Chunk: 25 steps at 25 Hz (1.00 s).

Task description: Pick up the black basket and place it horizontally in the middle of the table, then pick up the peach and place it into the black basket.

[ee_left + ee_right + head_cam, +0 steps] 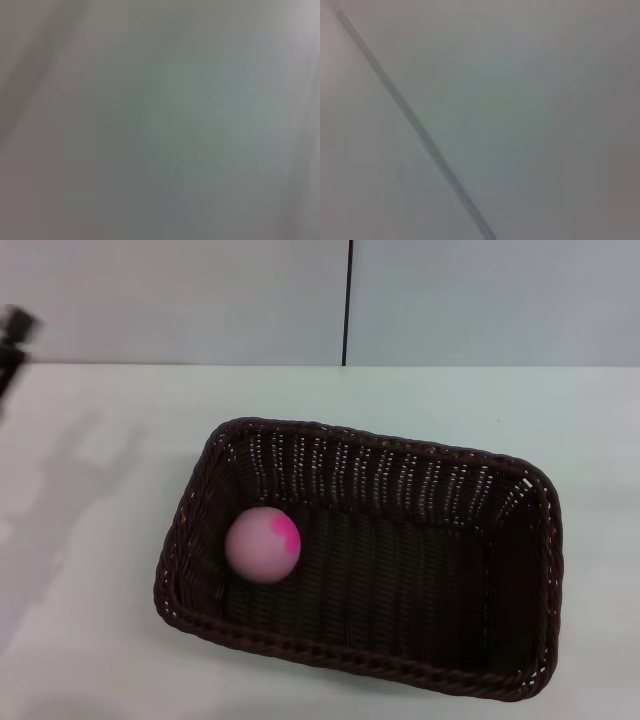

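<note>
The black basket lies flat on the white table in the head view, its long side across the table, slightly turned. The peach, pale pink with a magenta patch, rests inside the basket at its left end. A dark blurred part of my left arm shows at the far left edge, well away from the basket. My right gripper is out of view. Both wrist views show a grey-white surface.
A pale wall with a dark vertical seam stands behind the table's far edge. A thin dark line crosses the right wrist view. Bare tabletop lies left of and behind the basket.
</note>
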Each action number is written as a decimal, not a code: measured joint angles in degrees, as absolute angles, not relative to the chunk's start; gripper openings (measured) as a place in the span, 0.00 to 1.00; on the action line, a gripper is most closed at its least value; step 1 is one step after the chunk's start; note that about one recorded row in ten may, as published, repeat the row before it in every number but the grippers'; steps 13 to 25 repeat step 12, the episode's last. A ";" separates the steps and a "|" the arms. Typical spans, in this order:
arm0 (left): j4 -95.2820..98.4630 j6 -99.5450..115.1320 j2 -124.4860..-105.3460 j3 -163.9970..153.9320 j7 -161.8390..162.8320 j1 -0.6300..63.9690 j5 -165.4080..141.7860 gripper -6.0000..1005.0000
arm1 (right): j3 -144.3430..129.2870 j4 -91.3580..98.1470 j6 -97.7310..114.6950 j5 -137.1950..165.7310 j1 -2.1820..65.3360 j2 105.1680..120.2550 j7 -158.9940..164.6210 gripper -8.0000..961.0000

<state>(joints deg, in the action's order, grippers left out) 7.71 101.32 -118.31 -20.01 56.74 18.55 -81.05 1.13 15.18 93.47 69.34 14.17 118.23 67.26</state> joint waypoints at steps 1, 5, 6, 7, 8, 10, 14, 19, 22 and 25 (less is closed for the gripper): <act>3.18 101.31 -118.42 -15.45 50.72 17.58 -76.77 0.85 | 3.01 15.11 93.33 69.33 13.77 118.38 67.10 0.54; -3.77 101.34 -118.61 -5.04 37.30 16.66 -73.95 0.84 | 8.91 14.45 92.67 69.33 12.84 118.72 65.88 0.54; -5.81 101.27 -118.64 -1.64 32.01 16.50 -73.77 0.84 | 10.24 13.99 92.50 69.33 12.72 118.72 65.29 0.54; -6.68 101.21 -118.64 -0.04 29.14 16.46 -73.78 0.84 | 11.95 13.36 92.35 69.33 12.60 118.71 64.27 0.54; -7.19 101.12 -118.65 0.91 26.54 16.45 -73.74 0.84 | 13.06 12.91 92.27 69.33 12.53 118.72 63.58 0.54; -7.62 100.87 -118.65 1.86 22.38 16.51 -73.72 0.84 | 15.88 11.73 92.22 69.33 12.50 118.71 61.18 0.54; -7.64 100.70 -118.63 2.32 20.79 16.71 -73.71 0.84 | 17.89 10.68 92.21 69.33 12.52 118.73 58.75 0.54; -7.64 100.70 -118.63 2.32 20.79 16.71 -73.71 0.84 | 17.89 10.68 92.21 69.33 12.52 118.73 58.75 0.54; -7.64 100.70 -118.63 2.32 20.79 16.71 -73.71 0.84 | 17.89 10.68 92.21 69.33 12.52 118.73 58.75 0.54; -7.64 100.70 -118.63 2.32 20.79 16.71 -73.71 0.84 | 17.89 10.68 92.21 69.33 12.52 118.73 58.75 0.54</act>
